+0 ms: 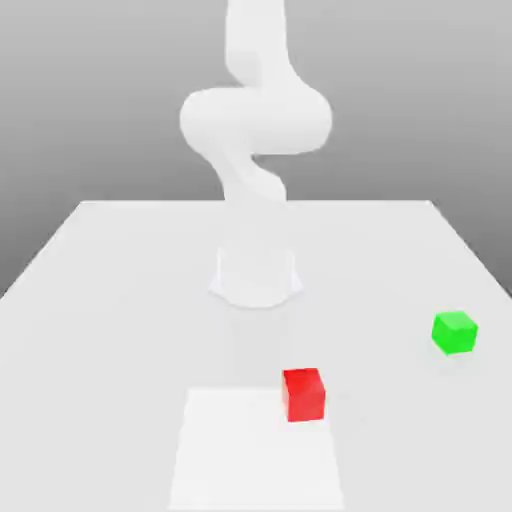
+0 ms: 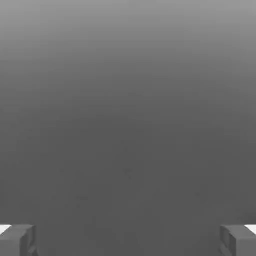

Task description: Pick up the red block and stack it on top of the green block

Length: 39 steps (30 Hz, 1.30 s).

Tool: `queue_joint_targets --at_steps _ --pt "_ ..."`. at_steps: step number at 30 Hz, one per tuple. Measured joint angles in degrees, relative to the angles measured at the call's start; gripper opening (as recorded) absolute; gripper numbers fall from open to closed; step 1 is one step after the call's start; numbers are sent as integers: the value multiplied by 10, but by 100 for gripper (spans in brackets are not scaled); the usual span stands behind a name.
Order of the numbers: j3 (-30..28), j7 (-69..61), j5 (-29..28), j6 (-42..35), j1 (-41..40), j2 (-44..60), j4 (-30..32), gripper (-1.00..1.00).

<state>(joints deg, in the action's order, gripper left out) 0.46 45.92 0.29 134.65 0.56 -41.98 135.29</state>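
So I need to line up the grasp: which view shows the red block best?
The exterior view: the red block sits whole on the white table, apart from the green block. The hand view gives grey background between open claw fingers.

The arm (image 1: 255, 130) is plain white with rounded, bulbous links, and the fingertips (image 2: 20, 240) are grey and blocky.

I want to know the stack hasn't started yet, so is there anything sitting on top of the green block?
No. The green block has a bare top; it sits alone on the white table. The red block rests apart from it, toward the exterior view's left. The green block's underside is hidden.
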Motion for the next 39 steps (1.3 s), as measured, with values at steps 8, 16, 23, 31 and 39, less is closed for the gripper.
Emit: queue_joint_targets --at_steps 8,16,23,31,39 --pt "20 4 10 109 21 150 129 0" --pt "47 13 15 229 41 319 269 0" --pt "32 51 -34 368 57 495 287 0" --pt "15 62 -48 405 71 537 281 -100" --pt "31 27 0 286 68 399 301 -100"
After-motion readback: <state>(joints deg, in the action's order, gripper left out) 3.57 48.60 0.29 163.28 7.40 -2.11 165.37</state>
